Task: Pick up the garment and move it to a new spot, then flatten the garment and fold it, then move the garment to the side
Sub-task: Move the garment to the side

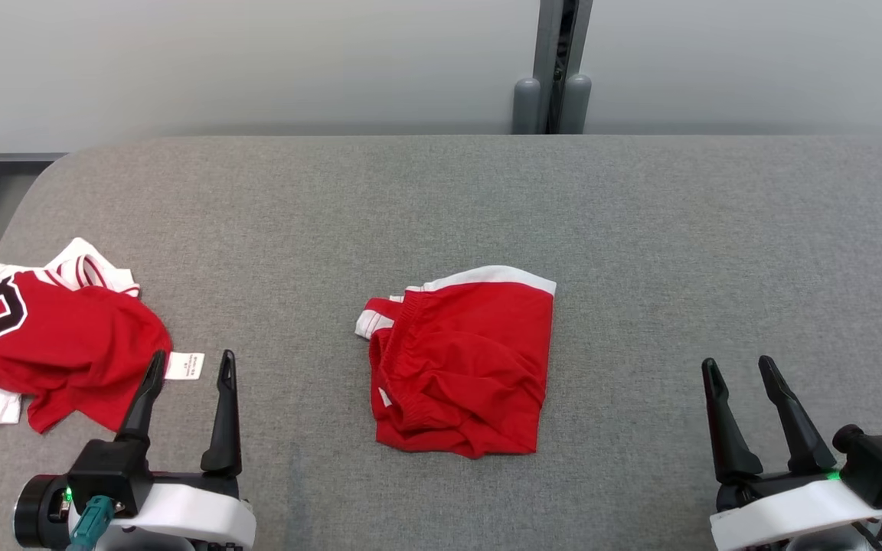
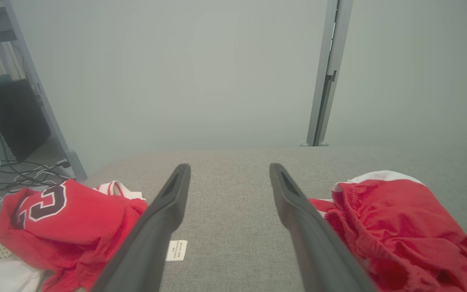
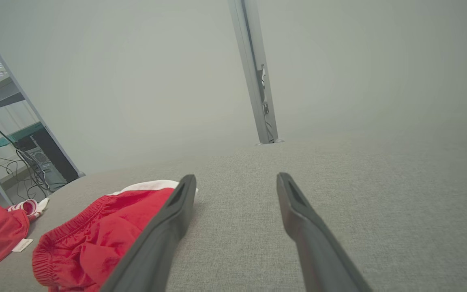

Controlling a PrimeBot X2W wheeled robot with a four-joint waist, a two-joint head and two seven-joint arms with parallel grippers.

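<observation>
Your left gripper (image 1: 192, 357) and right gripper (image 1: 737, 362) both have their fingers apart and empty. I think you should take the red shorts (image 1: 464, 367), at two o'clock from the left one, by the waistband (image 1: 389, 360).

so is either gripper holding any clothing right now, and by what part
Nothing is held. The left gripper and the right gripper are both open and empty; the red shorts and the red jersey lie loose on the table.

Bare grey table (image 1: 640, 229) lies open around the red shorts (image 1: 464, 367); the crumpled jersey (image 1: 58, 344) crowds the left edge
</observation>
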